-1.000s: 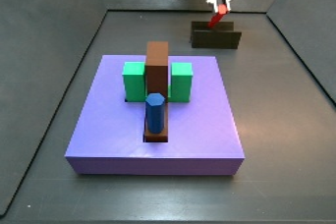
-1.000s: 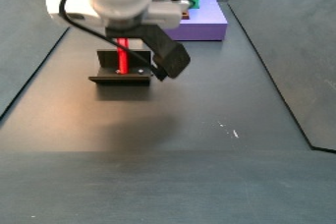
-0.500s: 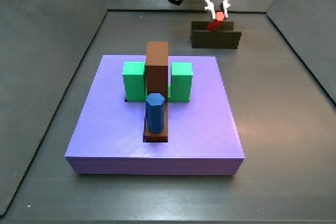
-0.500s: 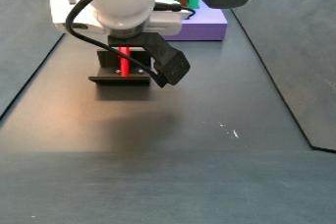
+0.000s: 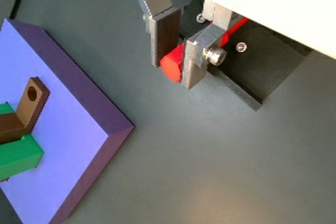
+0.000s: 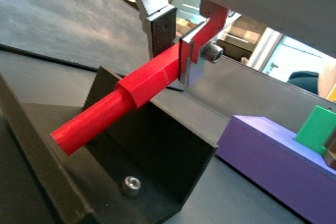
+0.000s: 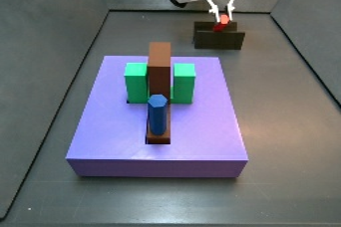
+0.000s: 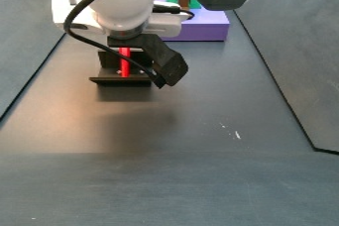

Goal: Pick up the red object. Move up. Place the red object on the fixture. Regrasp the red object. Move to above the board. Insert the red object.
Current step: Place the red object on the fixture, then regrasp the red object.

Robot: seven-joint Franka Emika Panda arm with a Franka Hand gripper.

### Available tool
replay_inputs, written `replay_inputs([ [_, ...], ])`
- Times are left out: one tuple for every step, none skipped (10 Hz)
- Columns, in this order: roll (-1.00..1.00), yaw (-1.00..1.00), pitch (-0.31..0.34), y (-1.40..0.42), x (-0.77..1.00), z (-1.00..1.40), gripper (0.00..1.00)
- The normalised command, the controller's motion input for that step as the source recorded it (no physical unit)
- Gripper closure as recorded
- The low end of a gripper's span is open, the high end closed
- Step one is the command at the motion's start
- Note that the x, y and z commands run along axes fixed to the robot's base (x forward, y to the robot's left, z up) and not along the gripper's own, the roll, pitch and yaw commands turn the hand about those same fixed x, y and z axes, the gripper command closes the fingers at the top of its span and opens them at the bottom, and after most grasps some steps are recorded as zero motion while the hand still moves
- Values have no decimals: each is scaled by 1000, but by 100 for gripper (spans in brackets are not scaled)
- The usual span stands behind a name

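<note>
1. Red is what I see first: the red object [image 6: 132,95] sits clamped between the gripper's [image 5: 179,59] silver fingers [image 5: 195,61], which are closed on one end of it.
2. In a wrist view the peg slants down from the gripper, its free end reaching over the fixture [image 6: 164,169]; I cannot tell whether it touches the holder.
3. From a side view the gripper [image 7: 224,12] hangs right over the fixture [image 7: 218,37] at the far end of the floor, with the red object [image 7: 222,18] showing just above the holder.
4. In a side view the arm's body covers part of the fixture [image 8: 117,78]; a strip of the red object [image 8: 127,61] shows above it.
5. I see the board [image 7: 160,136] lying well apart from the fixture, carrying two green blocks [image 7: 138,82], a long brown bar [image 7: 160,72] and a blue peg [image 7: 158,113].
</note>
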Motion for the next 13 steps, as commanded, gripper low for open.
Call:
replay_inputs([
  [0,-80,-23,57,0,-154,100],
  [0,-63,-20,103,-26,-177,100],
  [60,-49,0,103,-20,-123,100],
  [146,-23,0,66,0,-94,100],
  [20,-6,0,40,0,-74,100],
  [-29,0,0,0,0,0,100],
  [0,0,0,0,0,0,100],
  [0,0,0,0,0,0,0],
  [577,0,0,-34,0,854,0],
  [637,-37,-151,-66,26,789,0],
  [631,-109,-437,-23,129,694,0],
  [969,-89,-506,-3,129,531,0],
  [1000,-46,-423,0,40,180,0],
])
